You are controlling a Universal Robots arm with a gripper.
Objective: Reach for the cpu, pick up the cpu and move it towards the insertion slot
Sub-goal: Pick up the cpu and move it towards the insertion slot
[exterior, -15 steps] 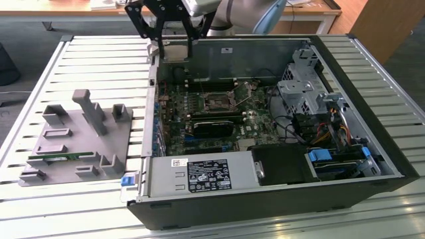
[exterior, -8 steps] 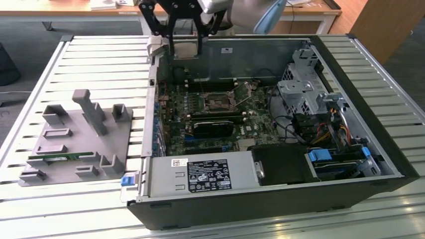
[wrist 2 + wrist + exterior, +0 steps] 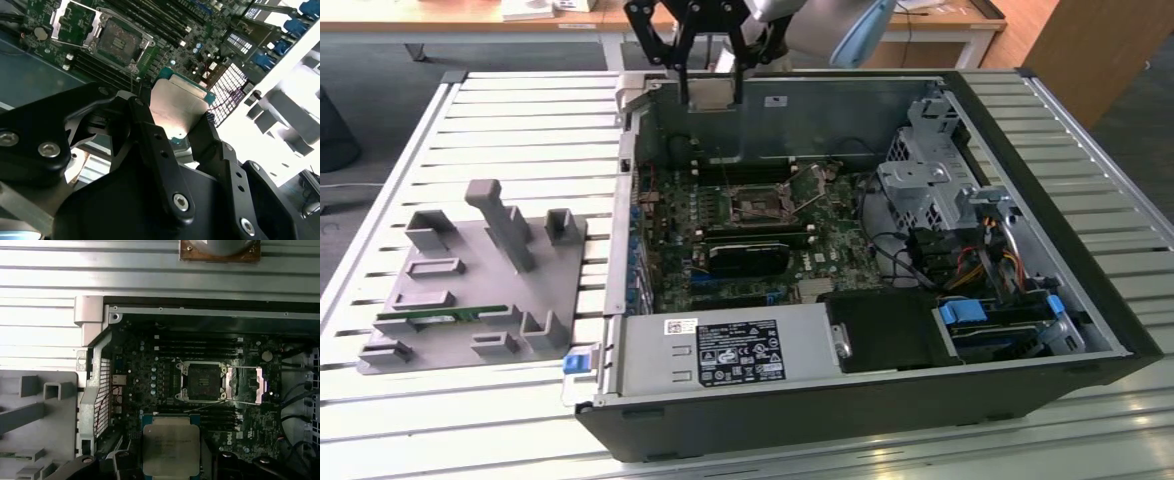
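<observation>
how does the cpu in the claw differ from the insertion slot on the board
The cpu has a shiny silver top; the insertion slot is dark inside a silvery frame. The cpu is held up in the claw, above the case; the slot sits on the board, open and unfilled. Both are square.

In the second wrist view the black fingers (image 3: 150, 145) covered the sides of the cpu (image 3: 177, 107), but its lower edge could be seen between them. In the first wrist view the cpu (image 3: 171, 449) ran off the frame's edge — its lower corners were lost. In the exterior view the gripper (image 3: 700, 75) was cut by the top edge, and the insertion slot (image 3: 757, 206) was too small to show its pins — just a dark square.
</observation>
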